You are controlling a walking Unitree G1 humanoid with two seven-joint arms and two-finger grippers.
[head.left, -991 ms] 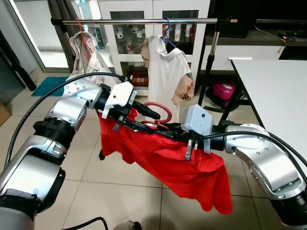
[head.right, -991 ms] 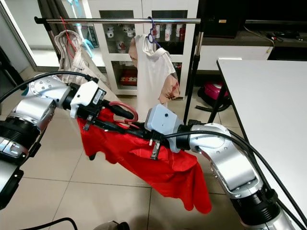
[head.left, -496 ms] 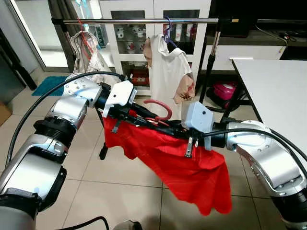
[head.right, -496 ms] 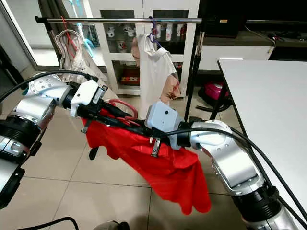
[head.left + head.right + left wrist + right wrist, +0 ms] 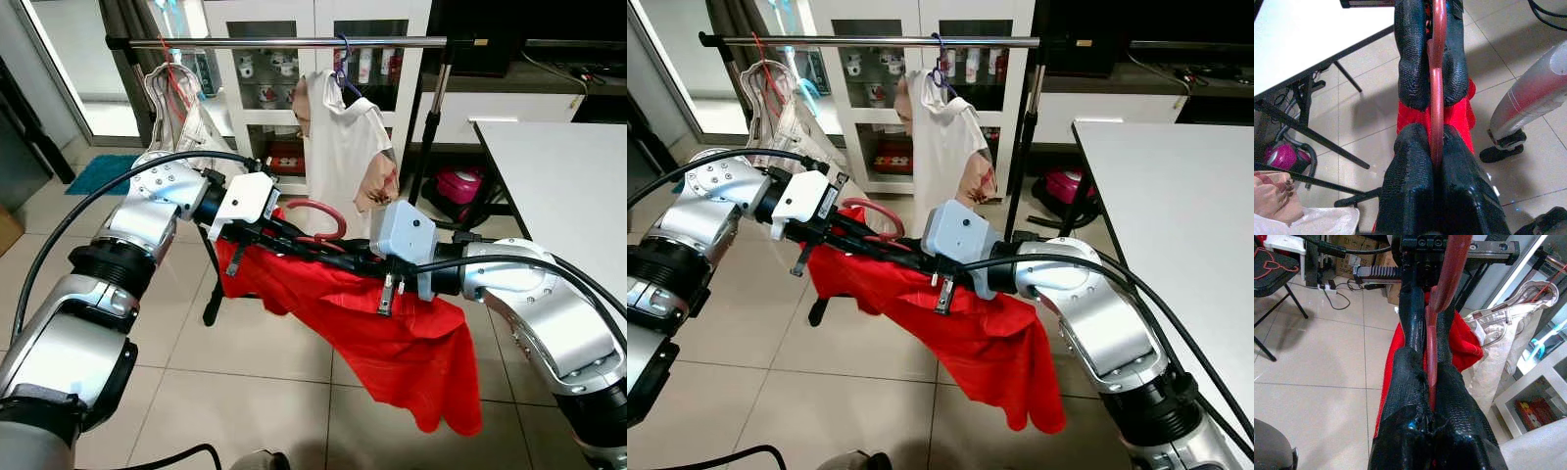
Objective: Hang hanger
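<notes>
Glossy red plastic hanger (image 5: 1437, 83) pinched by rough, textured black fingers (image 5: 1413, 58) — soft matt red cloth (image 5: 392, 333) below

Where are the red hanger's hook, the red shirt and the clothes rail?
hanger hook (image 5: 318, 208), left eye view, top of curve.
red shirt (image 5: 411, 343), left eye view, hanging cloth.
clothes rail (image 5: 284, 42), left eye view, bare bar.

A room in a home is shown: a clothes rail (image 5: 294, 43), a white glass-door cabinet (image 5: 279, 78), tiled floor (image 5: 245, 392), a white table (image 5: 558, 186).
</notes>
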